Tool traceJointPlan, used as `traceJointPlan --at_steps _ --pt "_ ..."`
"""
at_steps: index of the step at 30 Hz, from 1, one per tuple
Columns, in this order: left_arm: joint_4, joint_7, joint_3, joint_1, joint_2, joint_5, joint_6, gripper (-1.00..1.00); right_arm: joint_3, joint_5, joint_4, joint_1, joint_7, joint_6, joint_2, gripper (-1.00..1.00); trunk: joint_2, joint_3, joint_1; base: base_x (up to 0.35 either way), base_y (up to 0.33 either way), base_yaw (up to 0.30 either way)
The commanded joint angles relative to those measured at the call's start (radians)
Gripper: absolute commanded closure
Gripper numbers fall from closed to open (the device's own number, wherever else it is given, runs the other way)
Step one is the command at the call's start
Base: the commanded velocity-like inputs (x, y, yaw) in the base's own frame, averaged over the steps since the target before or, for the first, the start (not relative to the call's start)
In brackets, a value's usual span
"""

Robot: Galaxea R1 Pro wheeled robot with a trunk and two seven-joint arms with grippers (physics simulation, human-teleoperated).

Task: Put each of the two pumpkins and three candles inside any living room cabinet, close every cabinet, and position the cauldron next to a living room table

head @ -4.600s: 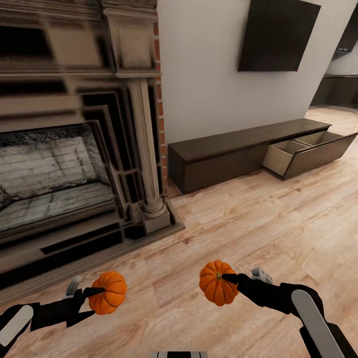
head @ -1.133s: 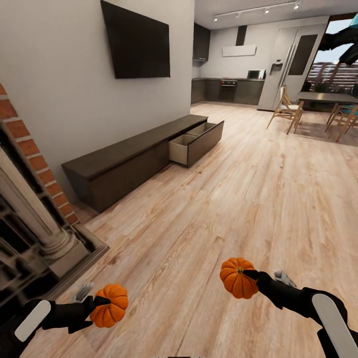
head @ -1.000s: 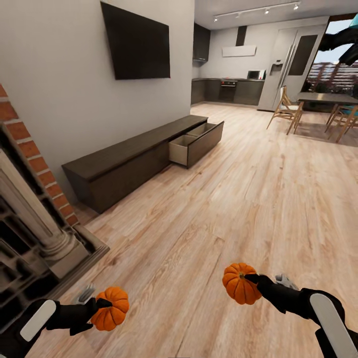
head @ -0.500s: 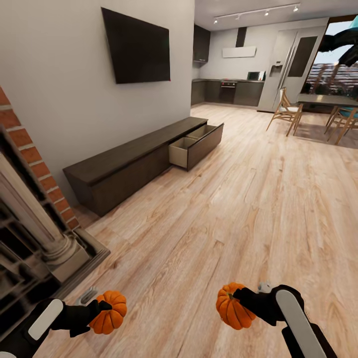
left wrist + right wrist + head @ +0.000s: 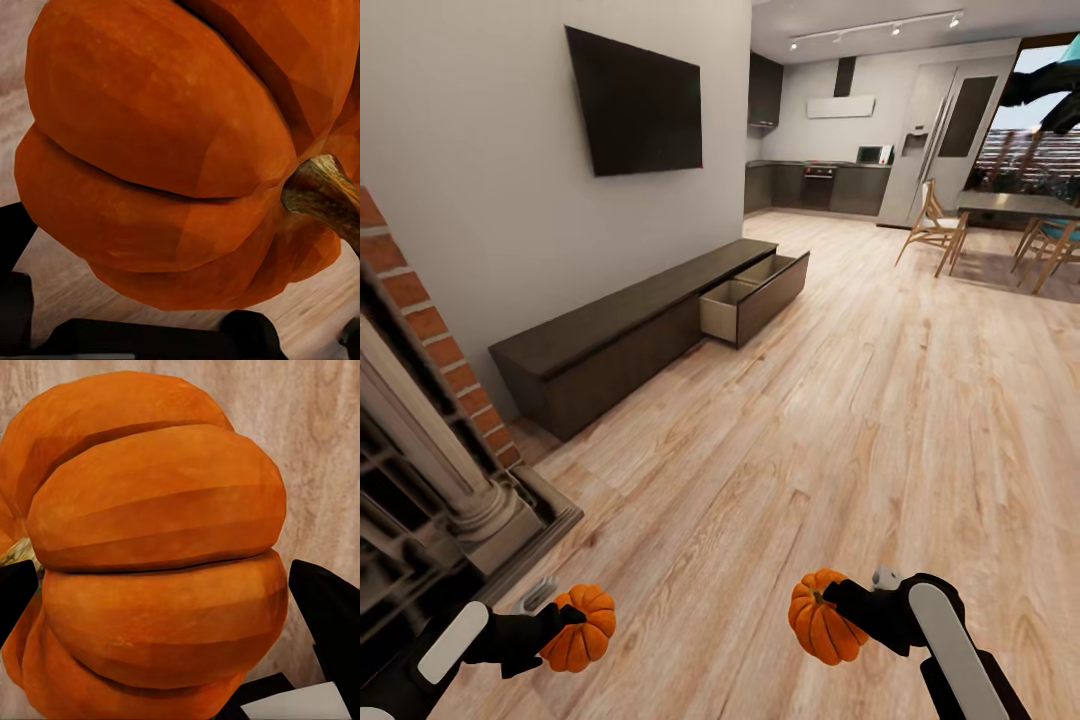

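Observation:
Each hand carries a bright-orange ribbed pumpkin above the wooden floor. My left gripper (image 5: pixel 565 620) is shut on one pumpkin (image 5: pixel 580 628) at the lower left of the head view; close up, this pumpkin (image 5: pixel 180 150) shows its brownish stem. My right gripper (image 5: pixel 838 603) is shut on the other pumpkin (image 5: pixel 822 617), seen large as ribbed orange pumpkin (image 5: pixel 150 555) in the right wrist view. The long low dark-brown cabinet (image 5: pixel 620 340) stands along the white wall ahead on the left, its far drawer (image 5: pixel 752 296) pulled open. The candles and cauldron are out of view.
A brick and stone fireplace (image 5: pixel 420 440) stands close on the left. A black TV (image 5: pixel 635 100) hangs above the cabinet. Far right are a dining table (image 5: pixel 1015 205) and wooden chairs (image 5: pixel 935 220); grey kitchen units (image 5: pixel 820 185) lie beyond. Open wooden floor (image 5: pixel 840 420) stretches ahead.
The view has risen slightly. My right arm pulled back and lower with its pumpkin; the left one stays about where it was.

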Motion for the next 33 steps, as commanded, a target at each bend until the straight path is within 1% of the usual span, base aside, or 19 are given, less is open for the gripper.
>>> traceJointPlan --at_steps 1,4,12,20,23,25,29,33 --pt "0.000 0.002 0.000 0.000 0.000 -0.002 -0.001 1.00 0.000 0.000 0.000 0.000 0.000 0.000 0.000 1.00 0.007 0.003 -0.004 0.000 0.000 0.000" --pt "0.000 0.003 0.000 0.000 -0.001 -0.002 -0.001 1.00 0.000 0.000 0.000 0.000 0.001 0.000 0.000 1.00 0.028 0.013 -0.015 0.000 0.000 0.000" --pt "0.000 0.035 0.000 0.000 -0.010 -0.002 -0.011 1.00 0.000 -0.002 0.003 0.000 0.002 -0.002 0.000 1.00 0.084 0.038 -0.046 0.000 0.000 0.000" --pt "0.000 0.037 0.000 -0.001 -0.011 -0.002 -0.012 1.00 0.002 -0.002 0.008 0.000 0.002 -0.007 0.001 1.00 0.140 0.063 -0.077 0.000 0.000 0.000" --pt "0.000 0.038 -0.001 -0.001 -0.022 -0.003 -0.012 1.00 0.005 -0.001 0.009 0.000 0.002 -0.007 0.002 1.00 0.161 0.072 -0.088 0.000 0.000 0.000" --pt "0.000 0.038 -0.002 -0.001 -0.027 -0.012 -0.019 1.00 0.005 0.001 0.009 0.000 0.002 -0.008 0.002 1.00 0.175 0.078 -0.096 0.000 0.000 0.000" --pt "0.000 0.038 -0.001 -0.001 -0.037 -0.056 -0.034 1.00 0.000 0.001 0.006 -0.001 0.001 -0.009 0.001 1.00 0.203 0.091 -0.111 0.000 0.000 0.000" --pt "0.000 0.038 -0.002 -0.001 -0.052 -0.069 -0.036 1.00 -0.003 0.001 0.003 -0.001 0.000 -0.010 0.002 1.00 0.231 0.103 -0.127 0.000 0.000 0.000"
